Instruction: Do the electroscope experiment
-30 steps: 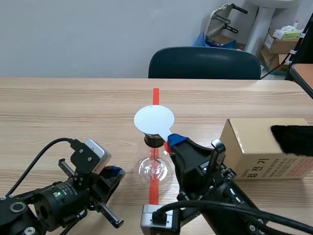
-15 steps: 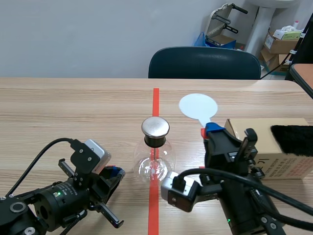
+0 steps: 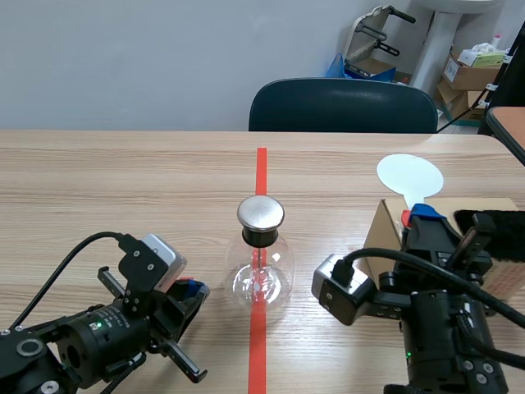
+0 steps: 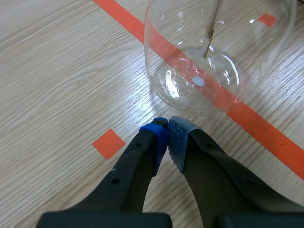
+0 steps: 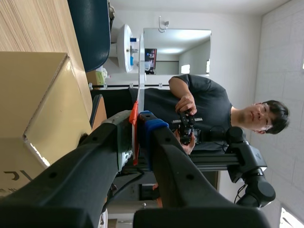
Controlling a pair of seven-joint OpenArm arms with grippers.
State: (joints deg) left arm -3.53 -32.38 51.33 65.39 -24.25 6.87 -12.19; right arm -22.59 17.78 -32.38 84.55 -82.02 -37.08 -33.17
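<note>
Scene view has the electroscope, a round glass flask (image 3: 260, 275) with a metal cap (image 3: 261, 213), standing on the red tape line at the middle of the table (image 3: 123, 180). In the left wrist view a thin stem hangs inside the flask (image 4: 190, 57). The left gripper (image 3: 190, 289) lies low just beside the flask's base, its blue pads (image 4: 156, 135) pressed together on nothing. Well apart on the other side, the right gripper (image 3: 422, 215) holds a white disc (image 3: 409, 175) upright by its red handle (image 3: 405, 218). The right wrist view shows its fingers pinching that handle (image 5: 134, 128). Behind the gripper is a cardboard box (image 3: 385, 234) with black fur (image 3: 509, 238) on top. A dark chair (image 3: 343, 105) stands across the table. A person (image 5: 204, 114) in a black shirt appears beyond the right gripper.
</note>
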